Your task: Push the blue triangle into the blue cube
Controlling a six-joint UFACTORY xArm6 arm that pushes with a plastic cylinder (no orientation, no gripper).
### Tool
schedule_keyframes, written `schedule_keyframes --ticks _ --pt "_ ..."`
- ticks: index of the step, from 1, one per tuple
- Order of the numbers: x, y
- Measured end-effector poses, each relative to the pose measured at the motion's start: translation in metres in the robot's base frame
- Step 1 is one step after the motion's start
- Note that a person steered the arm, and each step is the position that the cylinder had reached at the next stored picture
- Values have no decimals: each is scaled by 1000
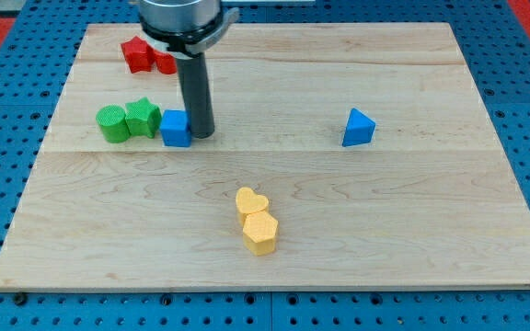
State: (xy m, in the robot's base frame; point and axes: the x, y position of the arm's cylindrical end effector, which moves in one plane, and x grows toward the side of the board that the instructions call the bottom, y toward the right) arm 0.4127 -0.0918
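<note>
The blue triangle (358,128) lies on the wooden board at the view's right of centre. The blue cube (176,128) sits at the view's left of centre, far from the triangle. My rod comes down from the view's top, and my tip (200,134) rests on the board right beside the cube's right side, seemingly touching it. The tip is well to the left of the blue triangle.
A green star (142,118) and a green cylinder (111,124) sit just left of the blue cube. Red blocks (145,56) lie at the top left. A yellow heart (250,201) and a yellow hexagon (259,232) lie at the bottom centre. The wooden board (449,202) has blue pegboard around it.
</note>
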Motion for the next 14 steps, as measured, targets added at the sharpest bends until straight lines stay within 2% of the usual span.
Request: schedule_keyframes --ticks 1,2,3,4,5,6,7,8,9,11,12,13,14 --pt "-3 11" --pt "-43 127" --pt "-46 239" --pt "-14 289" --pt "19 221" --pt "13 127" --pt "12 118" --pt "39 176" --pt "8 222" --pt "-20 138" --pt "-27 193" --pt "-33 193" --pt "-33 159"
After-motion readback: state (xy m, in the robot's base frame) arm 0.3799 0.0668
